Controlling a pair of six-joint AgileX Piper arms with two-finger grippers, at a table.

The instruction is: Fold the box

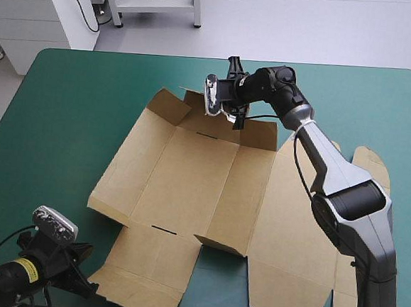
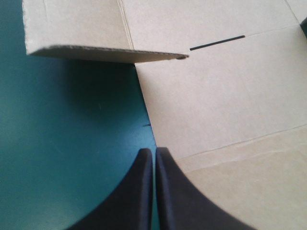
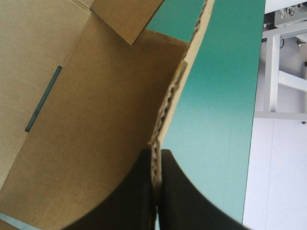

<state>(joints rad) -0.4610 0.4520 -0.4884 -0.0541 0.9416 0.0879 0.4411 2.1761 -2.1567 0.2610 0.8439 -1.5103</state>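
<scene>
Pinching the raised far wall of the box (image 1: 188,188) with the right gripper (image 3: 157,153), corrugated edge between its fingers; hovering the left gripper (image 2: 154,150), closed and empty, at the near-left edge; the box's side walls partly raised too, mid-way on the table (image 1: 66,114); probably handling light and stiff, bending along creases; taking flap edges seeming safest.

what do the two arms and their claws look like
The right arm has smooth silver-grey shells with black joints and a black wrist. The left arm is black with a yellow label. The left claw and right claw each have two broad black fingers curved like fins.
</scene>
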